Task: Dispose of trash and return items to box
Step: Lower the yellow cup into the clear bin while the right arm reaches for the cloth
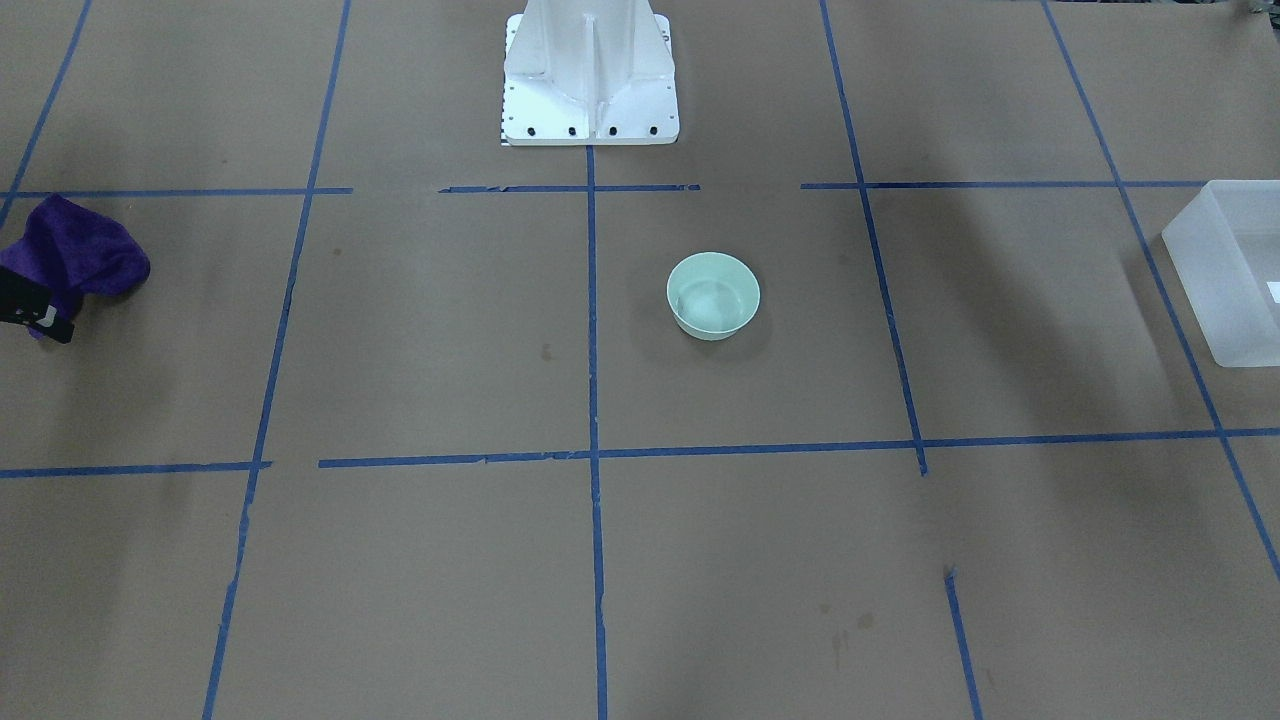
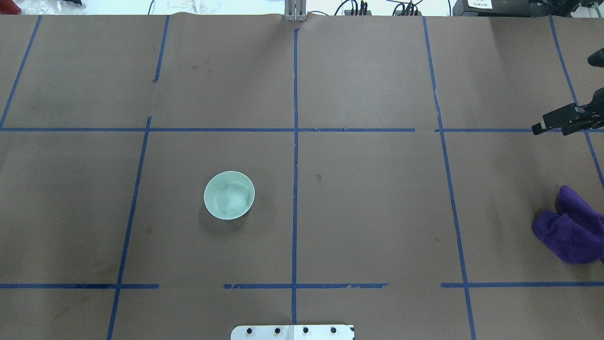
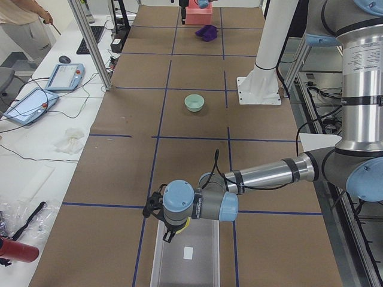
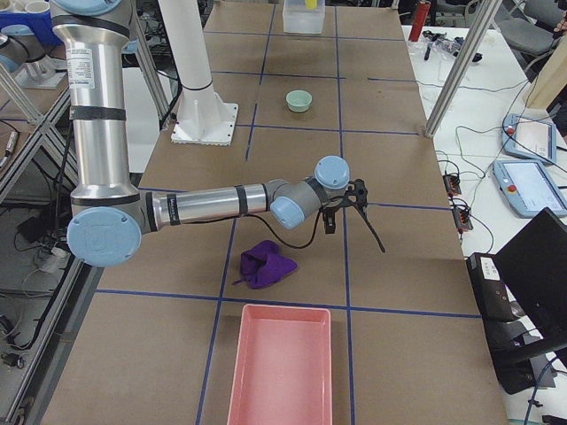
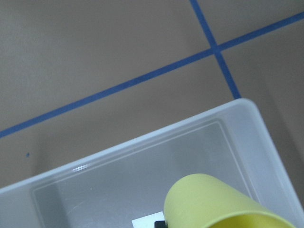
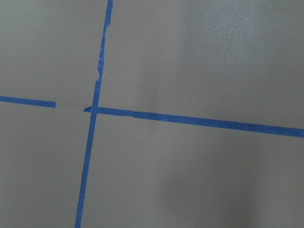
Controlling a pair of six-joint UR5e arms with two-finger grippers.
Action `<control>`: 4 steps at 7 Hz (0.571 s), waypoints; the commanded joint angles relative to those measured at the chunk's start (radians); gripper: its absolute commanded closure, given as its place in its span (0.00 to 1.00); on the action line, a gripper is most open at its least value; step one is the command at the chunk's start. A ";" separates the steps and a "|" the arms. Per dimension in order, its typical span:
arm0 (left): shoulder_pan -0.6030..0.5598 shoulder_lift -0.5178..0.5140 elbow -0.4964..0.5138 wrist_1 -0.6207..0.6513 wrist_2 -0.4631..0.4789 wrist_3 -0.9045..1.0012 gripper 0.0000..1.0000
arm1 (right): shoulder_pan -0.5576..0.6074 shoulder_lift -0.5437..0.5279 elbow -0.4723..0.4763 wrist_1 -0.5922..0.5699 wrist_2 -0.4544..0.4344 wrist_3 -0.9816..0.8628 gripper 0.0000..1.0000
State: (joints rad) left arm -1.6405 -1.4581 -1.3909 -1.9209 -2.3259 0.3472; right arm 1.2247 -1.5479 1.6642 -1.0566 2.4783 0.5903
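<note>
The left gripper, on the near arm in the view from the table's left end, points down over the end of the box that faces the table's middle. A sliver of the yellow cup shows at its black fingers, so it looks closed on the cup, above the box floor. Farther along stand a green bowl, the white robot base, a purple cloth and a pink tray. From the left wrist, the cup fills the lower right, side on, hanging over a rounded corner of the box. A white label lies on the floor beside it, and the fingers are hidden. Facing the robot, the box is cut by the right edge and the bowl sits near the middle. A black part of the right gripper overlaps the cloth at the left edge. From overhead, the right gripper comes in at the right edge, apart from the cloth. From the right end, the right gripper has its fingers spread with nothing between them. It hangs over the table just beyond the cloth, which lies between it and the tray. The box and the cup show far off at the top edge. The right wrist sees only brown table and blue tape lines.
</note>
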 commanded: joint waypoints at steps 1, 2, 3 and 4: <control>0.028 0.001 0.053 -0.009 -0.007 -0.075 1.00 | -0.004 -0.006 0.011 0.003 -0.002 0.008 0.00; 0.065 -0.001 0.067 -0.010 -0.012 -0.079 1.00 | -0.004 -0.021 0.032 0.003 -0.015 0.034 0.00; 0.089 -0.001 0.076 -0.015 -0.024 -0.079 1.00 | -0.004 -0.030 0.035 0.003 -0.016 0.037 0.00; 0.117 -0.001 0.079 -0.016 -0.030 -0.100 1.00 | -0.005 -0.041 0.040 0.001 -0.027 0.037 0.00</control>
State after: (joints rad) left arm -1.5566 -1.4586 -1.3191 -1.9344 -2.3470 0.2655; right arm 1.2205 -1.5764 1.6973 -1.0542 2.4612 0.6235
